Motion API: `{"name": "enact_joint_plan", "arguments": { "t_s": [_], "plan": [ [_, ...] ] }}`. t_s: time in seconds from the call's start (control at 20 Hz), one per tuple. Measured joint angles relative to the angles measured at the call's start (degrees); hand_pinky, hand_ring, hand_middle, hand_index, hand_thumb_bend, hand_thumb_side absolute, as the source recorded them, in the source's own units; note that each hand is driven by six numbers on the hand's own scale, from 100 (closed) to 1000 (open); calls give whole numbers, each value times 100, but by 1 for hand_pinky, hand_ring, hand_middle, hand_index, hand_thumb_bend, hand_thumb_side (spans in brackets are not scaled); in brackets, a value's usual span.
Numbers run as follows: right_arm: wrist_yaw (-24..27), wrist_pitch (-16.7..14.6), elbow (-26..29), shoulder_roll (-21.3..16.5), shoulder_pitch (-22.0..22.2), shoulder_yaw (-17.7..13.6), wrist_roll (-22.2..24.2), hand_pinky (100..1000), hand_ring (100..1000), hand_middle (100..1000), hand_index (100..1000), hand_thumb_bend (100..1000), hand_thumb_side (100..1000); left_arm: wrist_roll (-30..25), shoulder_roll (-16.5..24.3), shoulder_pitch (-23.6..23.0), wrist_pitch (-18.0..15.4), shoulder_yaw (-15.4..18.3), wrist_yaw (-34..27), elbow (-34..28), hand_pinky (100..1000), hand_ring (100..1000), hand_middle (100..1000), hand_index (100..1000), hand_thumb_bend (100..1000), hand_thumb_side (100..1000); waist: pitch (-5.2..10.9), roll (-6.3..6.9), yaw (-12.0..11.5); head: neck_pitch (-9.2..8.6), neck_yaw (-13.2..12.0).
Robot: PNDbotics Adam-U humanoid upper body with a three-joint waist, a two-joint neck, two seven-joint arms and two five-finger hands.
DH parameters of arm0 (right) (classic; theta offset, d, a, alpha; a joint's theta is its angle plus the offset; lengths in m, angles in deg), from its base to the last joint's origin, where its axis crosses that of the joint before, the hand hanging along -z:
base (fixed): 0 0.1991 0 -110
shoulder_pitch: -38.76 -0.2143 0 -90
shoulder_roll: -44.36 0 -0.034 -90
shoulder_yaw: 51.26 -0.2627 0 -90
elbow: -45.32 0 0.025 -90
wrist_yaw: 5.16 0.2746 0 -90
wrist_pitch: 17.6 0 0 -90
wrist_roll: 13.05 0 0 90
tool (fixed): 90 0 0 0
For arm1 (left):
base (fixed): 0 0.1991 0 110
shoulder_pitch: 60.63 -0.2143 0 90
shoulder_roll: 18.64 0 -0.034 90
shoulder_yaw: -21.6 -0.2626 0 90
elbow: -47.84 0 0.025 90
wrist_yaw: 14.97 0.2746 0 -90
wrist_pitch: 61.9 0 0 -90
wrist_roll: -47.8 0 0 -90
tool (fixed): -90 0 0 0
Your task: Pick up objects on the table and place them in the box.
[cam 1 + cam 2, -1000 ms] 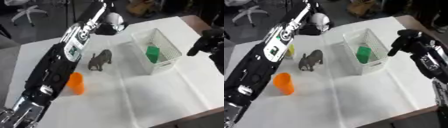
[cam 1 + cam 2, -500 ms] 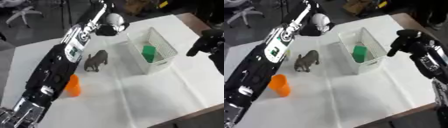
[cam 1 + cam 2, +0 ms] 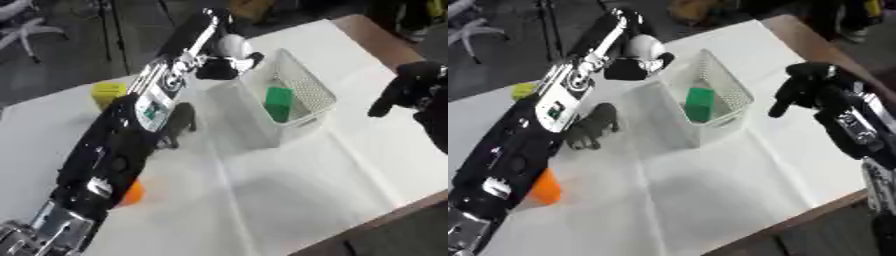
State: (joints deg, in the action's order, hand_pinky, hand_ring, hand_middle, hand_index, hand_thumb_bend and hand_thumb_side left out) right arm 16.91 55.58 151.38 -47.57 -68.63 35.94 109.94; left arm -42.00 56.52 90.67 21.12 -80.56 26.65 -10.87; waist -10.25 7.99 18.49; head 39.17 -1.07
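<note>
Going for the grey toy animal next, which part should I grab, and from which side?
Take the toy animal across its body, coming down from above with the left hand. It stands upright on the white table, back facing up, legs thin and low. The left arm partly covers it, and the white basket stands to its right, so a sideways approach looks cramped.
</note>
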Motion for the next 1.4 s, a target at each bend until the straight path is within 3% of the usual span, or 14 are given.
{"name": "enact_joint_plan", "arguments": {
  "t_s": [0.55, 0.85, 1.05, 1.4],
  "plan": [
    [0, 16, 1, 2, -22, 0, 16, 585, 561, 622, 852, 167, 654, -5, -53, 0, -45, -1, -18, 0, 340, 255, 410, 562, 383, 390, -4, 20, 30, -42, -20],
    [-2, 51, 1, 4, -60, 0, 37, 584, 561, 622, 851, 168, 659, -1, -57, 2, -40, 0, -18, 1, 340, 254, 411, 563, 383, 393, -35, 137, 75, -47, -23],
    [-38, 133, 0, 9, -116, 0, 49, 584, 561, 621, 850, 169, 660, 34, -78, 21, -58, 3, -27, 1, 339, 251, 409, 563, 377, 387, -73, 411, 183, -66, -17],
    [-63, 199, 0, 44, -163, 1, 74, 583, 557, 587, 816, 170, 661, 393, -80, 32, -270, 31, -234, -22, 346, 259, 412, 565, 403, 403, -76, 417, 284, -103, -18]
  ]
}}
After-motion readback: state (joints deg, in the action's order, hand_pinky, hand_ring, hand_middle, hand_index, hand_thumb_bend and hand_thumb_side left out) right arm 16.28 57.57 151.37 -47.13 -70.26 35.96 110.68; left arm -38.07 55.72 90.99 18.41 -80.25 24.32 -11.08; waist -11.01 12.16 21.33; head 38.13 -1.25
